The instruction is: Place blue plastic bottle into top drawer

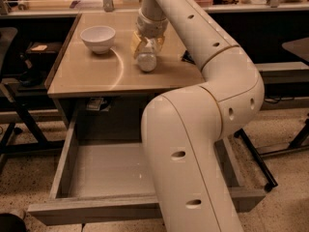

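The top drawer (pixel 108 175) stands open, its grey floor showing. Over the desk (pixel 87 76), the gripper (pixel 148 45) is closing around the pale, clear blue plastic bottle (pixel 147 61).

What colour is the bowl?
White bowl, camera view, left of the gripper closing around the blue plastic bottle.

Thick, smooth cream-white arm (pixel 203 144) of rounded tube segments, dotted with small dark oval holes and crossed by thin seams at the joints. Slimmer toward the far end, finishing in a pale grey wrist collar and a yellowish gripper (pixel 147 48) above the far middle of the tan table (pixel 82 76).
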Robot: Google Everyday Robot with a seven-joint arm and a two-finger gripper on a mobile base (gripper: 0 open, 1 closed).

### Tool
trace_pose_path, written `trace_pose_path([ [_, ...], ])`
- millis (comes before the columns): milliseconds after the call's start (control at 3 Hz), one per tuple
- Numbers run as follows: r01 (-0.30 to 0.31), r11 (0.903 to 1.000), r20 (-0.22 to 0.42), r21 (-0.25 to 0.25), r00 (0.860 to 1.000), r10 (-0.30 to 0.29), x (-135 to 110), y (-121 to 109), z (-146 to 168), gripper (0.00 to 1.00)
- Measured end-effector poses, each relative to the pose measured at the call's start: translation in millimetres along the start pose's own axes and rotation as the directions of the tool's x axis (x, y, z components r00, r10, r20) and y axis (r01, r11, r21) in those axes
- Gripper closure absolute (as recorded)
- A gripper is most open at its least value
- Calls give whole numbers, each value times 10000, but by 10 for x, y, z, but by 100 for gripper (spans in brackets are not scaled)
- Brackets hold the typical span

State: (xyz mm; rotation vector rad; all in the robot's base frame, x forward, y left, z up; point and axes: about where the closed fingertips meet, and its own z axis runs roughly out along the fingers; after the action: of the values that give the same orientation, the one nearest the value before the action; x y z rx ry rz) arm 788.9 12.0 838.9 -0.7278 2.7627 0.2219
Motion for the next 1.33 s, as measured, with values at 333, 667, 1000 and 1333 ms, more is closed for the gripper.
trace_pose_path([
  [333,0,10000,0,0,10000,0,0,0,0,83],
  [667,797,9968,434,70,9959,-799,-79,75,-176,100],
  [1000,1983,9799,1027,225,9745,-1995,-19,92,-583,100],
  [1333,2627,9646,1454,231,9537,-2633,218,29,-946,100],
])
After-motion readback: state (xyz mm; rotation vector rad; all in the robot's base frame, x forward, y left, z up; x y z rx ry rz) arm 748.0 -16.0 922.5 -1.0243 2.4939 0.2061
